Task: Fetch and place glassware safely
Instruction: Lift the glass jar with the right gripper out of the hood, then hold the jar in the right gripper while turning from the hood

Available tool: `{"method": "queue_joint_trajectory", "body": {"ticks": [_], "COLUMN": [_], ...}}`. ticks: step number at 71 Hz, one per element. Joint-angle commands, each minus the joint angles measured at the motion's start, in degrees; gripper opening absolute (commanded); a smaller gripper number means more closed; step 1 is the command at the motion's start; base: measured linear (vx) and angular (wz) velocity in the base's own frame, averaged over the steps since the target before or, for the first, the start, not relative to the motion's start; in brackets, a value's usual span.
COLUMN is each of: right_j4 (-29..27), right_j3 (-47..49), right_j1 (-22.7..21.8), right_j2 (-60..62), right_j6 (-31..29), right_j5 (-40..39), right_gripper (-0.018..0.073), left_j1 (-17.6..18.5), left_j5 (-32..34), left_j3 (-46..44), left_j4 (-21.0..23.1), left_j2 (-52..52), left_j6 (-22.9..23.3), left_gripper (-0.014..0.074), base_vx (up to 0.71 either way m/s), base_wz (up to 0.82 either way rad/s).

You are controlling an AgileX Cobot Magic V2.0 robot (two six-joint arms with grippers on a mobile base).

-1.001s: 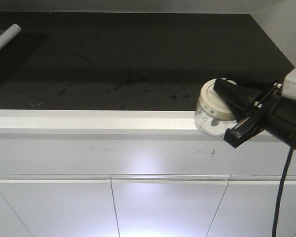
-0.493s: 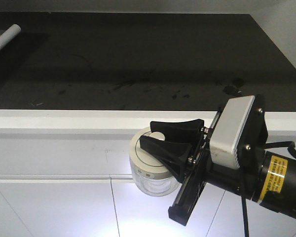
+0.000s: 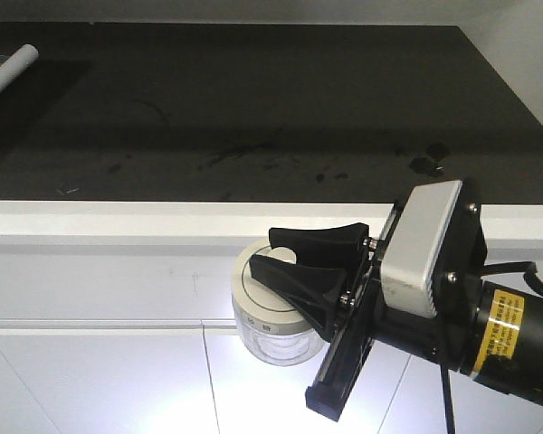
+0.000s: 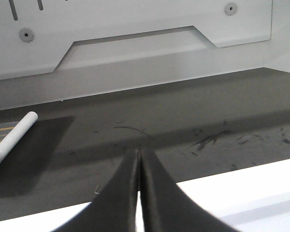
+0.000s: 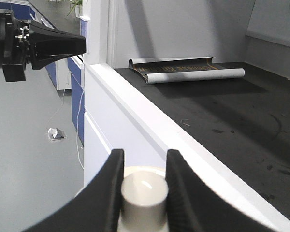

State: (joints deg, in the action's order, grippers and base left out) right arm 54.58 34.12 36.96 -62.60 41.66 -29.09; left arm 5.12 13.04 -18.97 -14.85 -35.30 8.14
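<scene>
right pincer [image 3: 267, 251] clamping jar [image 3: 271, 339], left pincer [image 4: 139, 154] closed

Paper tube [image 3: 9, 70] lies on the table [image 3: 163, 221] at the far left corner, angled, with a sheet [image 5: 179, 65] flat between it and the left edge. Wall panel [image 4: 135, 43] stands behind the back edge. Cabinet fronts [image 3: 118, 380] sit under the front edge. Jar [image 3: 271, 312] hangs off the table, before the front edge, right of its middle, above top level, with the right gripper [image 3: 270, 251] on either side of its lid knob [image 5: 144, 193]. Left gripper [image 4: 139, 159] is near the front edge, pointing at the back edge.
</scene>
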Motion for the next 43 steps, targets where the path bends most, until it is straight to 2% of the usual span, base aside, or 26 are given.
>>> {"method": "queue_joint_trajectory", "body": {"ticks": [1, 43], "right_j4": [-2.3, -2.2], "right_j3": [1.8, 1.8], "right_j1": [0.0, 0.0], "right_j2": [1.4, 1.4], "right_j6": [-0.4, -0.4], "right_j5": [-3.7, -3.6], "right_gripper": [0.0000, 0.0000], "left_j1": [0.4, 0.4], "left_j5": [3.9, 3.9], "left_j3": [-1.5, -1.5], "left_j4": [0.4, 0.4], "left_j2": [0.0, 0.0], "left_j6": [0.6, 0.6], "left_gripper": [-0.0007, -0.0007], "base_vx": [0.00, 0.00], "base_wz": [0.00, 0.00]}}
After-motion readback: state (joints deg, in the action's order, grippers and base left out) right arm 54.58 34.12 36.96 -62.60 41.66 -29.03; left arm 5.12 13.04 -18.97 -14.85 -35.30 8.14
